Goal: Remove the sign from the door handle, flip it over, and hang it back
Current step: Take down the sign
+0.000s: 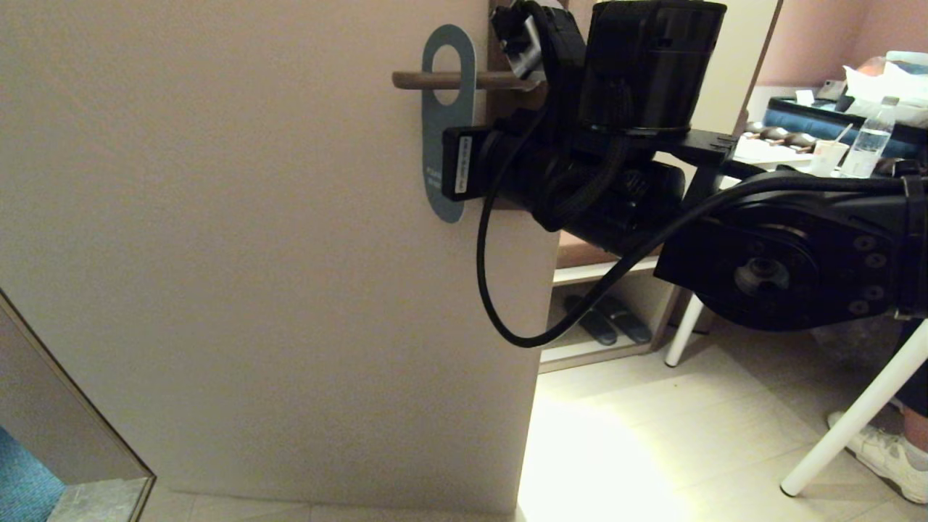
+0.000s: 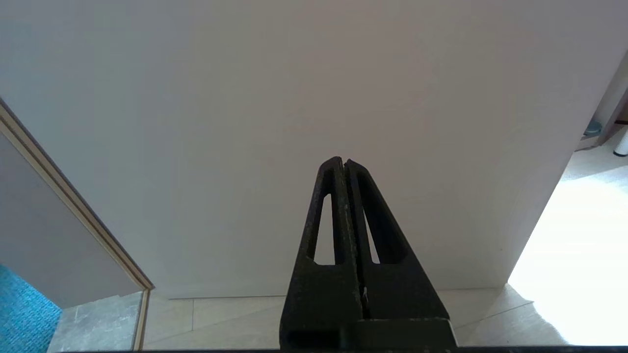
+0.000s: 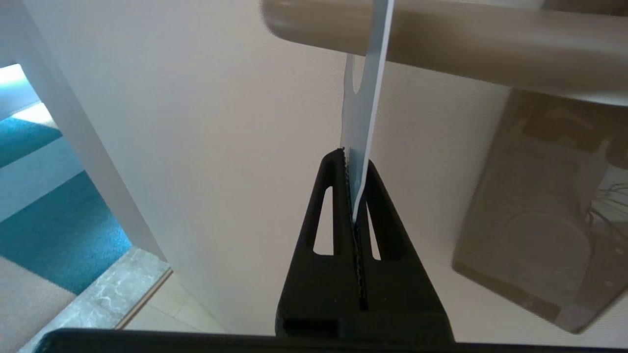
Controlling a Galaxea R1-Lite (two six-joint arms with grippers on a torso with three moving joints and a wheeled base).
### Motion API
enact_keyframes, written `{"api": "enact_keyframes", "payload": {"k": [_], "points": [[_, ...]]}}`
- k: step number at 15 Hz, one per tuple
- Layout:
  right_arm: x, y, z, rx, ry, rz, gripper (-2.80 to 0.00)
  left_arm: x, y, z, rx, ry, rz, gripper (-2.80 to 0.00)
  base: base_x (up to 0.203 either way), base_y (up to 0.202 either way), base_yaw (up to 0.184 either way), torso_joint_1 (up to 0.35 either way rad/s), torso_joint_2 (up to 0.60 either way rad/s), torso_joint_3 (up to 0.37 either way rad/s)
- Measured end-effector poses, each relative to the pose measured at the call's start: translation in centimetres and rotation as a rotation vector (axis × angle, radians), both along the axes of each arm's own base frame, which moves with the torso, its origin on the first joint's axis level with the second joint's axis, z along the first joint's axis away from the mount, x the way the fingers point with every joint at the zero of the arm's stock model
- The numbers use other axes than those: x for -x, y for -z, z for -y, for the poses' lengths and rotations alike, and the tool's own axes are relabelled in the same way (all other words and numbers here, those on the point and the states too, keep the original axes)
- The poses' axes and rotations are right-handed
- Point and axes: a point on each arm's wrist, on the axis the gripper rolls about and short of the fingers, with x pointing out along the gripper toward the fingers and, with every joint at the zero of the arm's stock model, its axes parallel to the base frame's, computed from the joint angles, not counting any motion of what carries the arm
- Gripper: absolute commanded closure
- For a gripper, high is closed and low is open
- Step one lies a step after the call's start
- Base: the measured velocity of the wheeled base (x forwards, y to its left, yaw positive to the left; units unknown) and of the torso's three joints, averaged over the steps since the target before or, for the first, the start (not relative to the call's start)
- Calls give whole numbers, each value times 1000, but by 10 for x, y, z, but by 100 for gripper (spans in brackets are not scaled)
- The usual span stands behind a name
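The sign (image 1: 447, 123) hangs on the door handle (image 1: 464, 80), the lever passing through its round hole, blue-grey face outward. In the right wrist view the sign (image 3: 360, 122) shows edge-on below the door handle (image 3: 441, 44), and its lower end is pinched between the fingers of the right pincer (image 3: 354, 196).

Procedure for the step in hand, as judged:
1. Keep the pinch firm; the card is thin and could slip or bend.
2. Draw the sign along the lever toward its free end, away from the backplate (image 1: 500, 72), holding the hole level with the bar so its rim does not snag.
3. Clear the lever tip fully before turning the card.

The left pincer (image 2: 343, 164) is pressed together, holding nothing, low before the door (image 1: 254, 254), well below the handle.

Limits of view: the right arm covers most of the backplate and the grip point in the head view. The sign's lettering is too small to read; its rear face is hidden.
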Motion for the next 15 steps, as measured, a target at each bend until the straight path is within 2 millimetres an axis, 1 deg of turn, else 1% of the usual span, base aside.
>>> {"api": "enact_keyframes", "payload": {"k": [4,6,10,15], "points": [[2,4,-11,-3,13,0,0,0,0,0,0,0,0,0,0,0,0,0,0,0],[-1,5,-15,-16,29,11,0,0,0,0,0,0,0,0,0,0,0,0,0,0],[-8,12,-23,-20,61,9,0,0,0,0,0,0,0,0,0,0,0,0,0,0],[-17,12,-34,-69,65,19,0,0,0,0,0,0,0,0,0,0,0,0,0,0]]}}
